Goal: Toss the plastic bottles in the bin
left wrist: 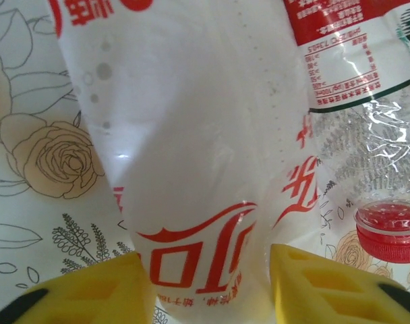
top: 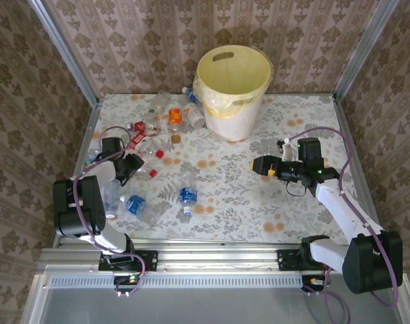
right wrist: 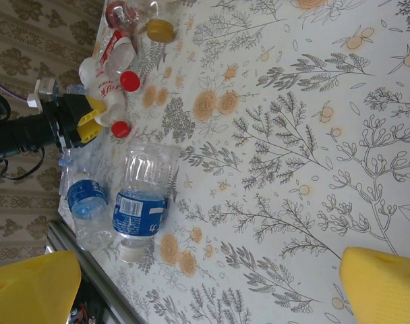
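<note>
A white plastic bottle with red lettering (left wrist: 191,169) lies on the flowered table, and my left gripper (left wrist: 208,290) is shut on it, a yellow finger (left wrist: 90,297) pressed to each side. Beside it rests a clear bottle with a red cap (left wrist: 388,229). From above, the left gripper (top: 132,164) sits low among the bottles at the table's left. The pale yellow bin (top: 212,64) stands upright at the back centre. My right gripper (top: 261,164) hangs open over the mid-right of the table, nothing between its fingers (right wrist: 384,283).
Loose bottles lie around: a blue-labelled one (top: 187,196) at centre front, another (top: 134,204) near the left arm, an orange-labelled one (top: 174,118) and red-labelled ones (top: 139,127) near the bin. Patterned walls and metal posts close in the table.
</note>
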Robot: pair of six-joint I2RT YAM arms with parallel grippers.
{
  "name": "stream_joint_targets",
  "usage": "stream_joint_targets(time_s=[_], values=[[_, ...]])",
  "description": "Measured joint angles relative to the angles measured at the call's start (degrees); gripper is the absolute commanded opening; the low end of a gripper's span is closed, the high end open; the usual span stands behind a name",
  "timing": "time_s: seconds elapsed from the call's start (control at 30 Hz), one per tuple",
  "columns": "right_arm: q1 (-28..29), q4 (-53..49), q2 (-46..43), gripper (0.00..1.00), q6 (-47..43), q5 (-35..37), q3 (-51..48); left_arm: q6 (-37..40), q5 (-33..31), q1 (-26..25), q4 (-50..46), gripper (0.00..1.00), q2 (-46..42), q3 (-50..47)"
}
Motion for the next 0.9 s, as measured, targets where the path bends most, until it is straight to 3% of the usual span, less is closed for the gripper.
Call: stream_joint_targets(time_s=[0.13, 0.27, 0.6, 0.9], values=[[0.0, 0.0, 0.0, 1.00, 0.0, -0.1, 0.0, -0.2, 0.6, 0.2, 0.9, 0.25, -0.5, -0.6], [0.0, 0.0, 0.0, 1.00, 0.0, -0.3, 0.0, -0.1, 0.8, 0.4, 0.5, 0.21, -3.4, -1.7], [0.0, 0.0, -0.2, 1.00, 0.0, -0.4, 0.0, 0.6, -0.1, -0.7, -7.5, 0.15, -22.9, -4.2], [0.0, -0.2, -1.9, 1.00, 0.0, -0.4, 0.0, 4.2, -0.6, -9.3, -15.2, 0.16, -40.0, 2.6]])
